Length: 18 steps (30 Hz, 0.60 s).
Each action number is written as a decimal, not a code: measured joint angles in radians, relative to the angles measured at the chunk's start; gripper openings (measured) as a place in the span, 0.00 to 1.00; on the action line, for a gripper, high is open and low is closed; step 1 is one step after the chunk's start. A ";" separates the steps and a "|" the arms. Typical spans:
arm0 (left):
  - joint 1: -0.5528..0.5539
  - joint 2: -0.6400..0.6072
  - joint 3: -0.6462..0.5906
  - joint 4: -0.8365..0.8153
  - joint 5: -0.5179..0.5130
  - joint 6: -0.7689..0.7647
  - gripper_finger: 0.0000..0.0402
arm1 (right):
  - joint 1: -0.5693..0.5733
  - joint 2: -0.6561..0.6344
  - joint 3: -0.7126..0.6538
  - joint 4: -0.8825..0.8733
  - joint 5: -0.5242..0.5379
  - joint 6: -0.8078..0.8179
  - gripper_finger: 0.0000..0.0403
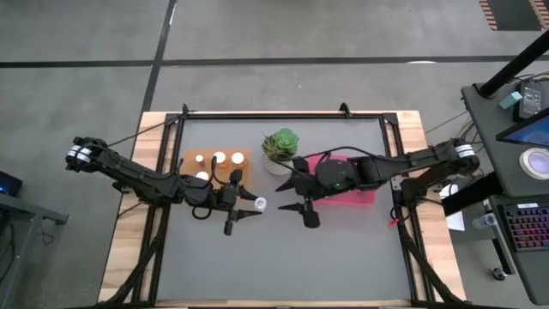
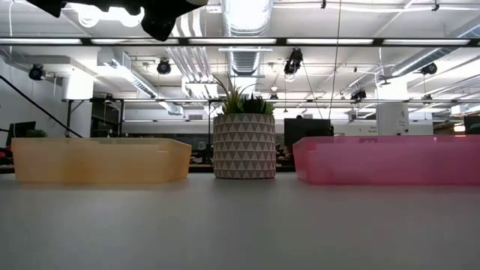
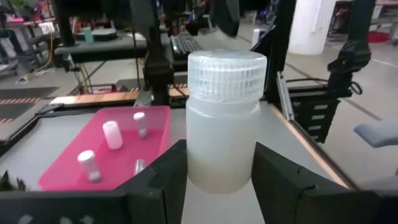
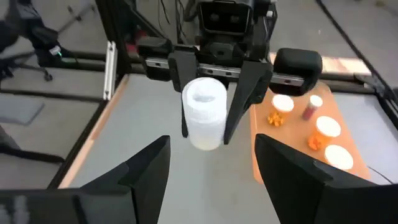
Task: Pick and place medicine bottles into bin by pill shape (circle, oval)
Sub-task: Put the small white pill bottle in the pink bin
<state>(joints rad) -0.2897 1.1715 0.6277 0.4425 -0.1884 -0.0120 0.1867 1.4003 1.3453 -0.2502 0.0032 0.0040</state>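
My left gripper (image 1: 255,204) is shut on a white medicine bottle (image 3: 224,118) with a ribbed white cap, high above the table's middle. The bottle also shows in the right wrist view (image 4: 204,115). My right gripper (image 1: 287,193) is open and empty, facing the bottle from the table's right at a short gap. The orange tray (image 1: 196,159) at the far left holds several white-capped bottles (image 4: 328,127). The pink-red tray (image 3: 155,121) at the far right holds several slim white bottles (image 3: 112,134). My left gripper pinches the bottle's body below the cap (image 3: 193,155) between its two fingers (image 3: 165,180), one on each side. The fingers come level from the table's left. The bottle stands upright in the hold, cap up, lifted clear of the table.
A green plant in a white patterned pot (image 1: 280,146) stands between the two trays at the far side. In the high view my right arm (image 1: 360,170) covers much of the pink-red tray. The grey table top (image 1: 274,266) toward the near edge is bare.
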 joint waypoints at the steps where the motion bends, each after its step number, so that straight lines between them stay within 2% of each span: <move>1: 0.000 0.000 0.000 0.005 0.003 0.002 0.34 | 0.005 -0.010 -0.034 0.049 0.000 -0.002 0.56; 11: 0.000 0.001 0.000 0.028 0.004 0.003 0.34 | 0.014 -0.031 -0.305 0.535 0.000 -0.025 0.56; 15: 0.001 0.001 0.000 0.053 0.004 0.023 0.34 | 0.014 0.001 -0.348 0.683 0.000 -0.039 0.56; 18: 0.002 0.001 0.000 0.071 0.000 0.030 0.34 | 0.014 0.026 -0.350 0.723 -0.001 -0.057 0.56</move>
<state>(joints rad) -0.2874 1.1721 0.6277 0.5131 -0.1885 0.0175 0.2008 1.4266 0.9951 0.4726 0.0025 -0.0529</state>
